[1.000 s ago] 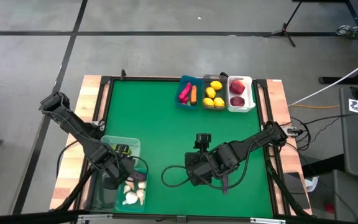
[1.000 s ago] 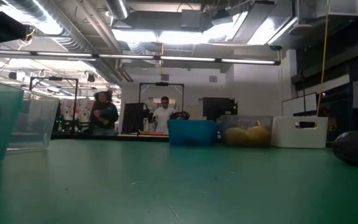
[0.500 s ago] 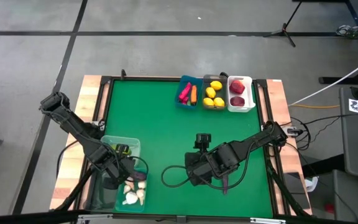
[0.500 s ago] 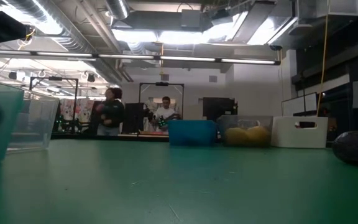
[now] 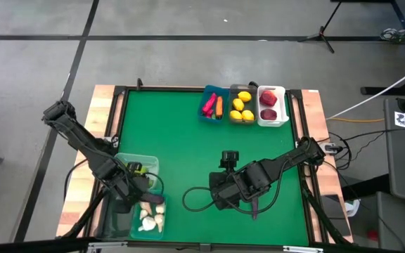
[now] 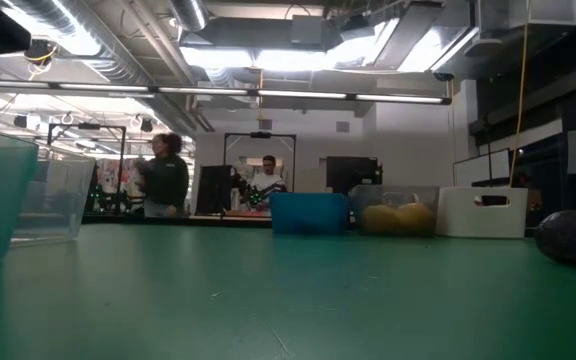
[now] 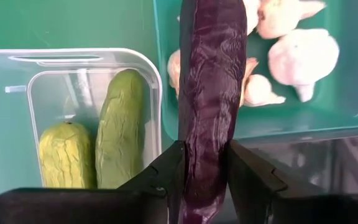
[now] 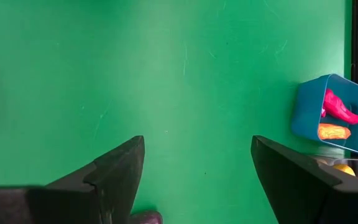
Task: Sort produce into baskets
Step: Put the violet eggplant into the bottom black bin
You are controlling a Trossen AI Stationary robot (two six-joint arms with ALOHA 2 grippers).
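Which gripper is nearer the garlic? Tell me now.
Left. The left gripper, shut on an eggplant, hangs right beside the garlic in the teal bin. The right gripper waits open over bare mat, farther off.

I see a glossy, faintly wrinkled purple eggplant (image 7: 209,93) and bumpy matt green cucumbers (image 7: 122,134) in a clear smooth plastic bin (image 7: 92,59). My table's green mat (image 8: 185,87) looks matt and lightly scuffed.
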